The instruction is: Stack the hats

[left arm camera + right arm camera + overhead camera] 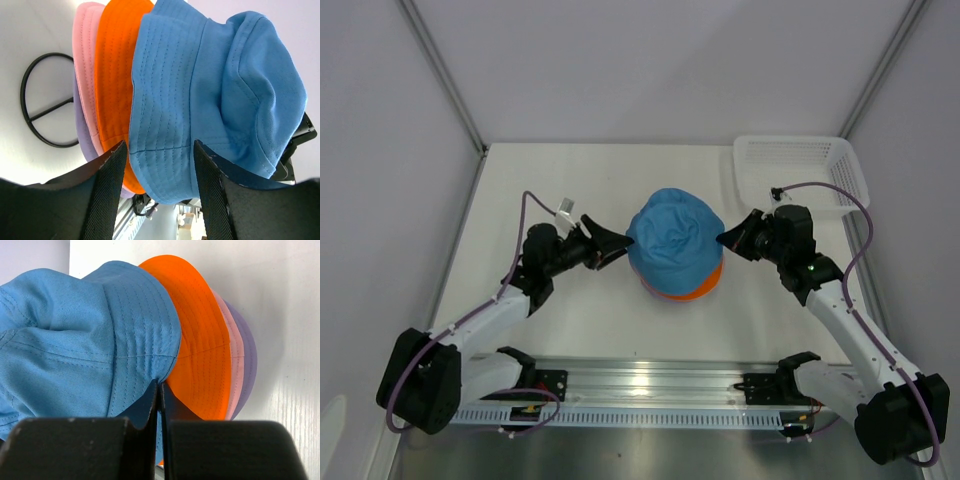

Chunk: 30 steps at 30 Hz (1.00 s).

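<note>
The four hats sit in one stack at the table's middle. The blue hat [672,240] is on top, with the orange hat [708,283] below it and slivers of pink and lavender [655,292] under that. The left wrist view shows blue [215,85], orange [117,75], pink [85,65] and lavender [84,145]. My left gripper [615,245] [160,175] is open at the stack's left side, with the blue brim between its fingertips. My right gripper [728,240] [160,390] is shut on the blue hat's [75,340] brim, above the orange hat [200,350].
The stack rests on a black wire stand whose ring base [30,100] shows on the table. A white mesh basket [798,175] stands at the back right, just behind the right arm. A metal rail [640,385] runs along the near edge.
</note>
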### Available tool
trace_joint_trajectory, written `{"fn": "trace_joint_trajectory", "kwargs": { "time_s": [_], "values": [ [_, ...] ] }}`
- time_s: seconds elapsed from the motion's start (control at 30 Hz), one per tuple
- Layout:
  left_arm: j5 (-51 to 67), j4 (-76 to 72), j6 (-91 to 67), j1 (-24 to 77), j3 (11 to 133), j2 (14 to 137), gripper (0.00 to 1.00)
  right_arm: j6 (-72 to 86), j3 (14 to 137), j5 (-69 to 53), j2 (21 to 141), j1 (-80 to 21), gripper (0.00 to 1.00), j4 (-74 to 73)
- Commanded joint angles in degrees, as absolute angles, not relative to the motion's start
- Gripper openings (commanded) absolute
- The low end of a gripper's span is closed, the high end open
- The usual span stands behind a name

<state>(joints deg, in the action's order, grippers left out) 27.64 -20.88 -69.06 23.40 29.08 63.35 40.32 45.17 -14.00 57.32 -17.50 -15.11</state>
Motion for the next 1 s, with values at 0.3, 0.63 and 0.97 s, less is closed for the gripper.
{"fn": "trace_joint_trajectory", "kwargs": {
  "time_s": [0.3,0.63,0.97],
  "values": [
    [29.88,-30.67,-70.40,24.08,30.41,67.58,0.43,39.99,45.79,-13.97,58.62,-17.31,0.00,-15.82],
    [29.27,-32.34,-69.88,24.17,29.27,67.33,0.01,39.99,45.70,-12.04,58.62,-17.40,0.00,-18.89],
    [23.56,-14.35,-57.66,24.17,33.83,54.32,0.01,39.29,51.14,-10.81,54.49,-17.31,0.00,-24.08]
  ]
}}
